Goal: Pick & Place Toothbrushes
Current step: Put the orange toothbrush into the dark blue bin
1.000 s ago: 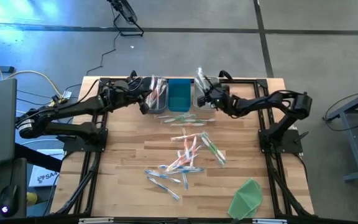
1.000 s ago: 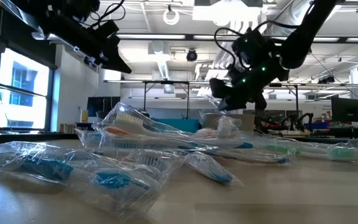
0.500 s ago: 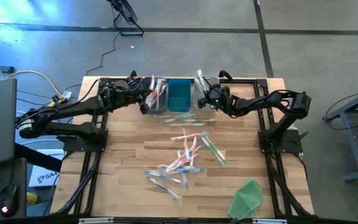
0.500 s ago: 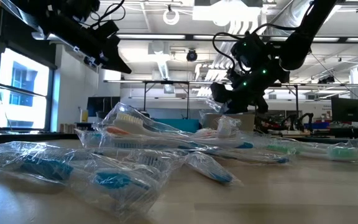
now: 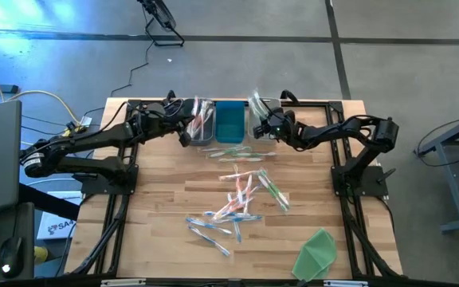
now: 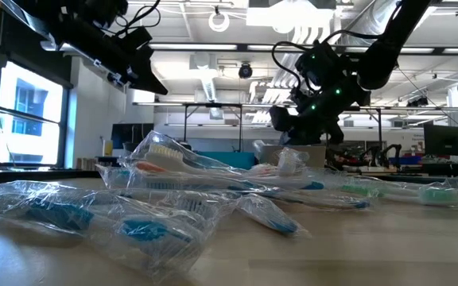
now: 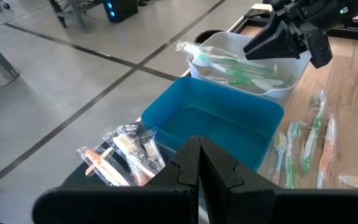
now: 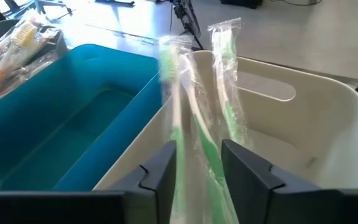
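1. The right gripper was seen over the smooth white bin, jaws parted around crinkly clear-wrapped green toothbrushes.
2. The left gripper was held with jaws clenched, empty, above the bin of wrapped orange brushes.
3. More slim wrapped brushes were scattered across the wooden counter.

No legible text, label or sign anywhere except the printed letters on a box by the laptop.

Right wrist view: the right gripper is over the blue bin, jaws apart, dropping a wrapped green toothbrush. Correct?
Not quite. The right gripper is over the white bin, not the blue bin beside it. The right wrist view shows the wrapped green toothbrush between its parted jaws, going into the white bin; the high view agrees.
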Controlling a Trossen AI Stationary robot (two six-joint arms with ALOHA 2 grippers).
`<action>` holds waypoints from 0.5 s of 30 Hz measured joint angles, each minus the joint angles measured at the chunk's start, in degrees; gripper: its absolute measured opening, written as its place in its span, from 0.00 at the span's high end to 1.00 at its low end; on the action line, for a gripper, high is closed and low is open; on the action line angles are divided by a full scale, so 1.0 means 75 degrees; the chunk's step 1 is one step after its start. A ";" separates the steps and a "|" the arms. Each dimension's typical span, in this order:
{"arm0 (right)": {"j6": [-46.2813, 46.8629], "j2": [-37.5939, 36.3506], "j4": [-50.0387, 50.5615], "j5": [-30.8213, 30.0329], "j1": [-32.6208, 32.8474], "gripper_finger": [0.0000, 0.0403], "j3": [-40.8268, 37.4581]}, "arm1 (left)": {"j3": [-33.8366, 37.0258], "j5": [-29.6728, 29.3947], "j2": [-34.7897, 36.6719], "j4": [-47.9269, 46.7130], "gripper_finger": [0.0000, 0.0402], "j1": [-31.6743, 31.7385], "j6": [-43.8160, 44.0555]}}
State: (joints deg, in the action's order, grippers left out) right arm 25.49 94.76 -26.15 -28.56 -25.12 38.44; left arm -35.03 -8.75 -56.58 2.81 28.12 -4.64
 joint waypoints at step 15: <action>-0.0543 -0.0485 0.0020 0.0001 0.0221 0.71 0.0000 | -0.0003 -0.0006 0.0000 0.0003 1.00 0.0000 0.0006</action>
State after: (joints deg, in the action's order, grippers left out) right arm 21.42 91.12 -26.01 -28.56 -23.47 38.44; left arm -35.05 -8.80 -56.58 2.83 28.12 -4.60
